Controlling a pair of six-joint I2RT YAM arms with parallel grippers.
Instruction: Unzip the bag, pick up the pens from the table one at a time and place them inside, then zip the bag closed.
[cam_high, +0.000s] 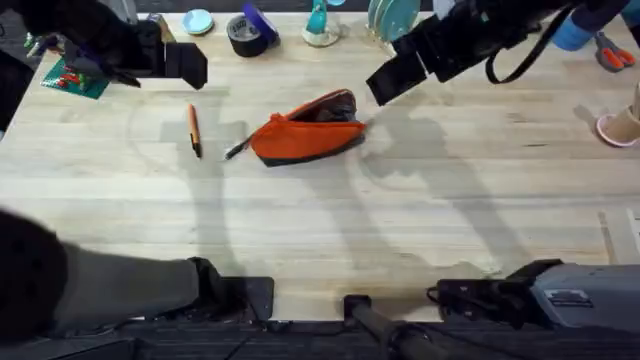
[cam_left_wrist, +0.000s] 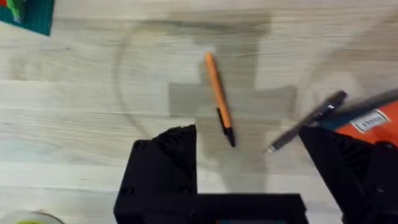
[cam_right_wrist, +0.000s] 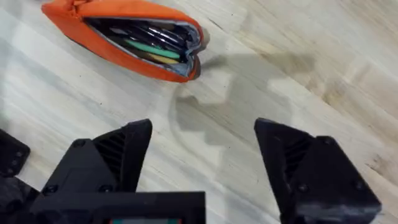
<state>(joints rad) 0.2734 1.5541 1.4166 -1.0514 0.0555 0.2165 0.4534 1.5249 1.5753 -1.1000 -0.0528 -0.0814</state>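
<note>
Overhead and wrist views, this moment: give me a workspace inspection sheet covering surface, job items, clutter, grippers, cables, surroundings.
Surface: light wooden plank table, no spills seen.
Job's things: orange fabric pencil pouch unzipped, pens visible inside; orange-barrelled stick pen and dark stick pen lie on the table beside it.
Clutter: dark tape roll, teal stand, scissors along the far edge.
Grippers: left gripper open above the two pens; right gripper open, empty, near the pouch.
Cables: black cable on the right arm.
Surroundings: dark floor beyond the far table edge, dark mounting frame at the near edge.

Matt orange cloth bag (cam_high: 305, 132) lies on the smooth, grained wooden table (cam_high: 400, 230).
</note>
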